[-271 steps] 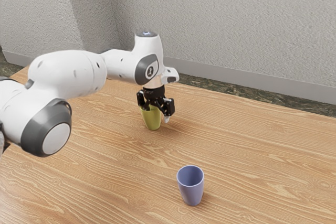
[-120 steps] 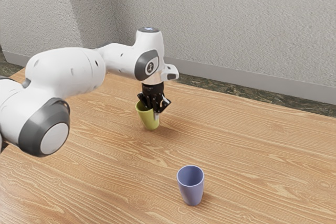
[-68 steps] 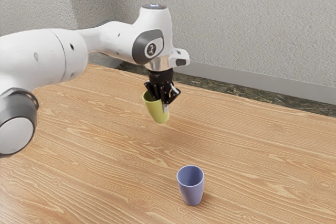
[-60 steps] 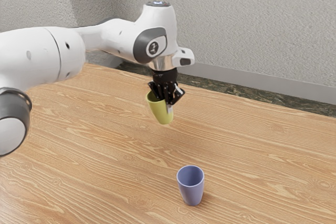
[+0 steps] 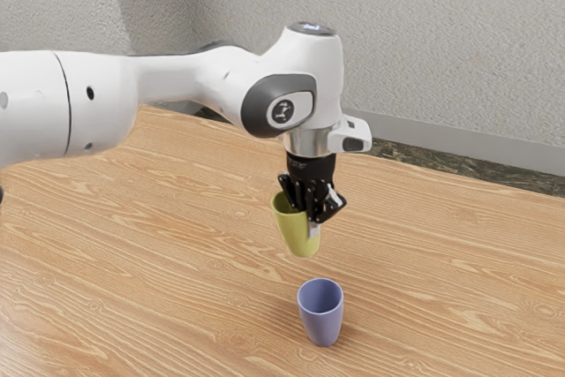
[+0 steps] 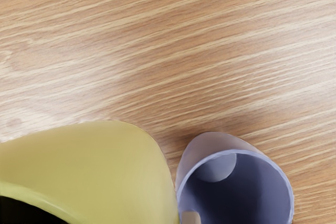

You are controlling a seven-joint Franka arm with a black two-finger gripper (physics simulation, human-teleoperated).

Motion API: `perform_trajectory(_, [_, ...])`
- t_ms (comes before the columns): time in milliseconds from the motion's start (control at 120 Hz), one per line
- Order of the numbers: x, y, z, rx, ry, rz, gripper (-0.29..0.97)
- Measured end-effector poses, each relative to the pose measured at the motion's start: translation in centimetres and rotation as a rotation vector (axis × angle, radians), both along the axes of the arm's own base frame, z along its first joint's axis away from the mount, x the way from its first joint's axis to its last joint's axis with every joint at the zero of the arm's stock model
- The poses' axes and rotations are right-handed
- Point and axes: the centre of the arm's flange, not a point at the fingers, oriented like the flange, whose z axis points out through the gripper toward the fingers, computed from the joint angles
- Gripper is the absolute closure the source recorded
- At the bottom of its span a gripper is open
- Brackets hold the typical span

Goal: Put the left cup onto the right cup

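White arm point(image 5: 168, 86), grey joint caps point(image 5: 284, 110), black hand point(image 5: 315, 216).

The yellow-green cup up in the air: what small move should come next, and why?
Probably a short carry toward the purple cup, staying high. The hand grips the yellow-green cup by its rim, tilted, clear of the table, and the purple cup's open mouth sits beside it, not yet under it.

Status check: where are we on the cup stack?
Tool shut on green cup, held tilted above the table. Purple cup upright below it, slightly offset. Nothing between them.
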Motion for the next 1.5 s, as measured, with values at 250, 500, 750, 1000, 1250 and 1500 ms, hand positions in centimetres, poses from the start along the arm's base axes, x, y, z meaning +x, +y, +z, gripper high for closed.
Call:
perform_trajectory(250, [-2.4,-2.4,-0.1,0.001,0.007,0.002,0.78])
perform_trajectory(500, [-3.5,-3.9,-0.7,0.006,0.010,0.015,0.78])
perform_trajectory(750, [-4.5,-5.0,-0.9,0.007,0.011,0.026,0.78])
perform_trajectory(1000, [-4.8,-5.3,-1.7,0.009,0.010,0.047,0.78])
perform_trajectory(1250, [-5.1,-5.9,-1.7,0.001,0.003,0.057,0.78])
perform_trajectory(1500, [-5.5,-5.6,-2.1,0.004,0.012,0.074,0.78])
